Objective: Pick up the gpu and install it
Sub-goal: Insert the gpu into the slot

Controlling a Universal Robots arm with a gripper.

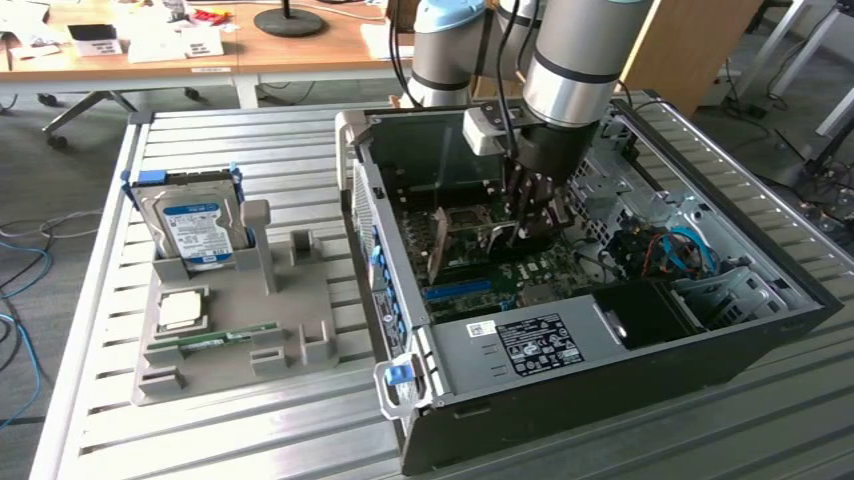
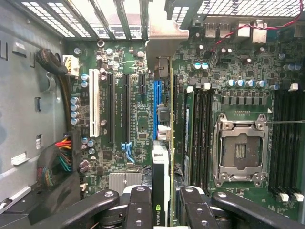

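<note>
Inside case, end effector (image 2: 164, 210) clamps green gpu (image 2: 167, 143) edge-on, silver bracket.

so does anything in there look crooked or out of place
Nothing stands out. The gripper holds the gpu on edge over the blue slot on the motherboard, lined up along it. The empty processor socket looks undamaged.

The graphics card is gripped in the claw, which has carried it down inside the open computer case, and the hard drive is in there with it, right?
Not quite. The hard drive stands outside, in the grey holder on the table, as the exterior view shows. The rest holds: the claw grips the graphics card inside the open computer case.
</note>
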